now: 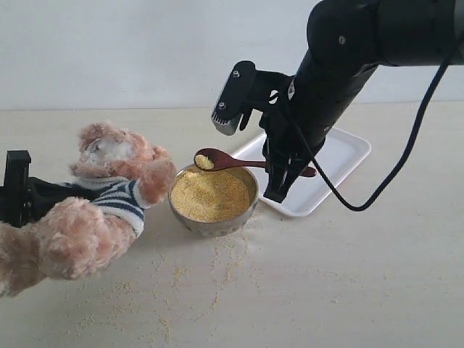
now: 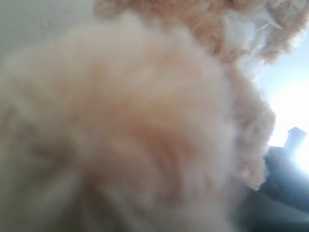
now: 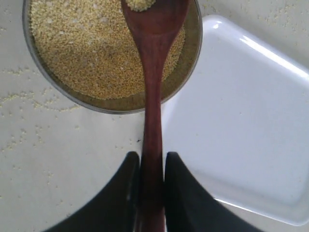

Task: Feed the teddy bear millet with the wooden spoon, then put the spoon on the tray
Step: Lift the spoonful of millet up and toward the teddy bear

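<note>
The teddy bear [image 1: 109,188] leans back at the left with its muzzle turned up. Its fur [image 2: 145,121] fills the left wrist view and hides the jaws there. My left gripper [image 1: 18,192] sits behind the bear, closed on its body. My right gripper [image 1: 279,181] [image 3: 152,162] is shut on the handle of the wooden spoon [image 1: 217,159] [image 3: 153,96]. The spoon is held level above the bowl, its tip carrying a small heap of millet [image 1: 204,162] [image 3: 140,4] and pointing toward the bear. More millet [image 1: 210,196] [image 3: 87,48] fills the bowl. The white tray [image 1: 341,156] [image 3: 241,121] lies just behind and right of the bowl.
The steel bowl [image 1: 217,226] [image 3: 111,107] stands between the bear and the tray, its rim close to the tray's corner. Loose grains [image 1: 217,261] are scattered over the pale table in front of the bowl. A black cable [image 1: 406,159] hangs from the right arm.
</note>
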`<state>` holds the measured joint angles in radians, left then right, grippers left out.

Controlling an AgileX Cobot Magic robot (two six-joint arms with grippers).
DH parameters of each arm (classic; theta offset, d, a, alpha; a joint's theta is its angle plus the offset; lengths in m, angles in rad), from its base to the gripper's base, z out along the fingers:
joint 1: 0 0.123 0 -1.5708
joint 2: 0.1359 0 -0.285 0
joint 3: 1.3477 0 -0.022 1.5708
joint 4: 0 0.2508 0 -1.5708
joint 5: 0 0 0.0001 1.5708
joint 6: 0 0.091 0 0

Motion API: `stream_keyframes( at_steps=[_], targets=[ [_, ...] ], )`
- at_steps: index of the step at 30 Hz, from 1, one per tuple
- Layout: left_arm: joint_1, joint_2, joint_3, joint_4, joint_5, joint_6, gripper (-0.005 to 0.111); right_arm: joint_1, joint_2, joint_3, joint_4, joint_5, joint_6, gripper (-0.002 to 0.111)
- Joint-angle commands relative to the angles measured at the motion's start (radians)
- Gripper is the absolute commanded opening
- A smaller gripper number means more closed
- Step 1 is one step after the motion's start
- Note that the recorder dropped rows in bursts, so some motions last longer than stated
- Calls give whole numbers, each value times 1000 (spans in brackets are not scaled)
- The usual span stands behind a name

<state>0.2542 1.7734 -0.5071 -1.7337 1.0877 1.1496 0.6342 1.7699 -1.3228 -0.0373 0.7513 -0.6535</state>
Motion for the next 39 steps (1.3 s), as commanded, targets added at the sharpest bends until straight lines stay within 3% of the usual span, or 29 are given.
stream_keyframes(
  at_steps=[1, 11, 17, 27, 39],
  targets=[
    [3, -12, 20, -11, -38, 33, 5, -7, -15, -6, 5, 5, -11, 0],
    [3, 4, 20, -11, -94, 32, 5, -7, -15, -130, 37, 34, -19, 0],
    [3, 4, 20, -11, -71, 27, 5, -7, -15, -231, 180, 87, -96, 0],
    [1, 4, 20, -11, -64, 13, 5, -7, 7, -259, 436, 39, -224, 0],
    [1, 4, 18, -11, -60, 14, 5, 96, 111, -335, 308, 2, -214, 0]
  ],
)
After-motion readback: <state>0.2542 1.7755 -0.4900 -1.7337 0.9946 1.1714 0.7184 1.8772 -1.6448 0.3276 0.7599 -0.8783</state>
